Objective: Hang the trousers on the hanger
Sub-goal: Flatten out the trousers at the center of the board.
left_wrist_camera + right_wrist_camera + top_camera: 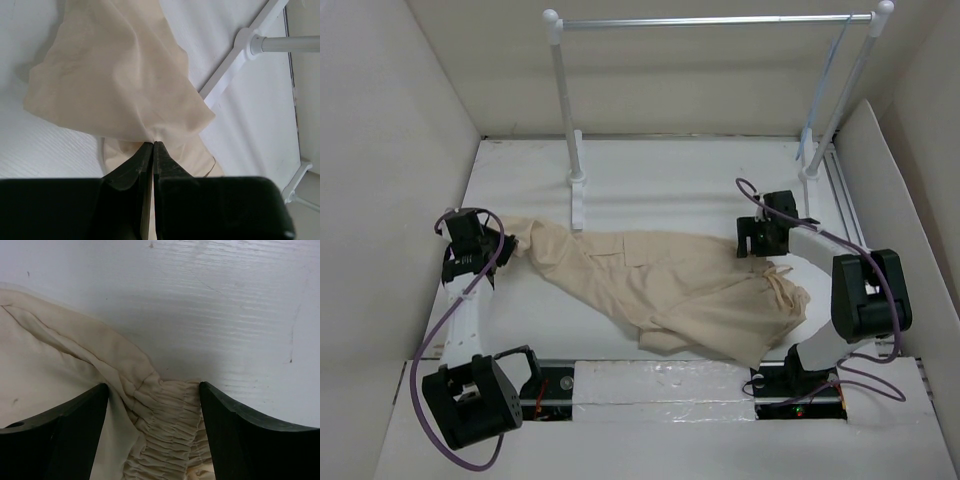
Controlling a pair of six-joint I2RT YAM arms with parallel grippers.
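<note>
The trousers (670,290) lie crumpled mid-tabletop (670,170), the left jaws pinched closed on a fold of them near the left edge, the right jaws spread wide astride their gathered waistband near the right edge, the hanger (828,85) hanging from the rack (710,21) by the far right corner.
</note>
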